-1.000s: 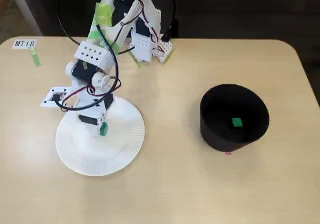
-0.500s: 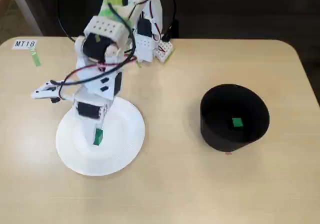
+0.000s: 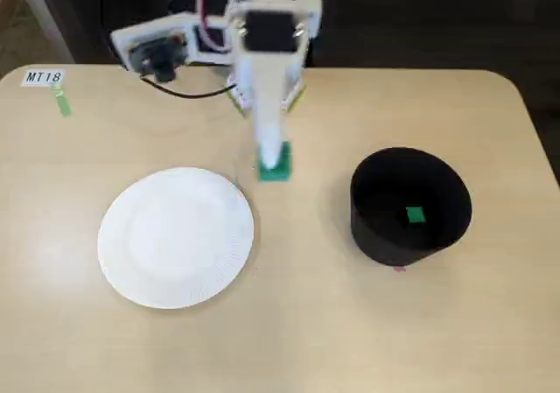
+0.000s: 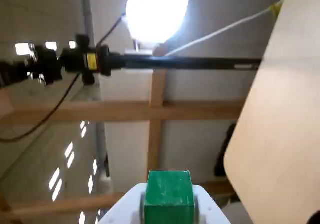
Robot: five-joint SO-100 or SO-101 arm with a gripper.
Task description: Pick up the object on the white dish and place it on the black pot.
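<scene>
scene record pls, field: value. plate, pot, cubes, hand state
table: light wood, label reading MT18 at its far left corner
white dish: left of centre in the fixed view, nothing on it
black pot: right of the dish, upright, open top
green cube in pot: lies on the pot's floor
green cube at hand: between dish and pot, nearer the dish; also in the wrist view
hand: shut on that cube; wrist view shows white fingers on both sides
wrist camera: points up at ceiling and lamp
</scene>
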